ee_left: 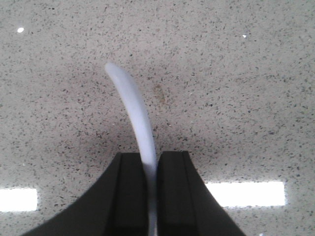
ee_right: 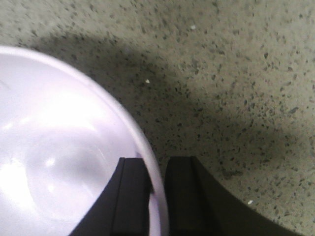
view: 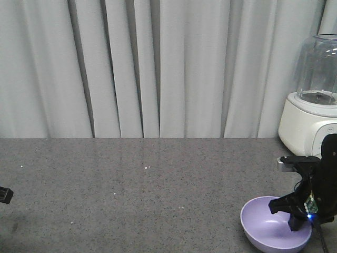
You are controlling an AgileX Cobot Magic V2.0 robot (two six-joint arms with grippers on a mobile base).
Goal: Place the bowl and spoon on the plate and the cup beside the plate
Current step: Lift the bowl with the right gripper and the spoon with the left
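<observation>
The lavender-purple bowl (view: 274, 232) is at the table's front right corner and fills the left half of the right wrist view (ee_right: 59, 147). My right gripper (ee_right: 157, 164) is shut on its rim, with one finger inside the bowl and one outside (view: 296, 215). The bowl casts a broad shadow on the tabletop. In the left wrist view, my left gripper (ee_left: 150, 158) is shut on the pale bluish-white spoon (ee_left: 133, 105). The spoon's curved handle sticks out ahead of the fingers above the speckled surface, and its scoop end is hidden. The plate and the cup are out of view.
A white blender (view: 311, 110) with a clear jar stands at the back right, just behind the right arm. Grey curtains hang behind the grey speckled table (view: 147, 195). A black part of the left arm (view: 4, 195) shows at the left edge.
</observation>
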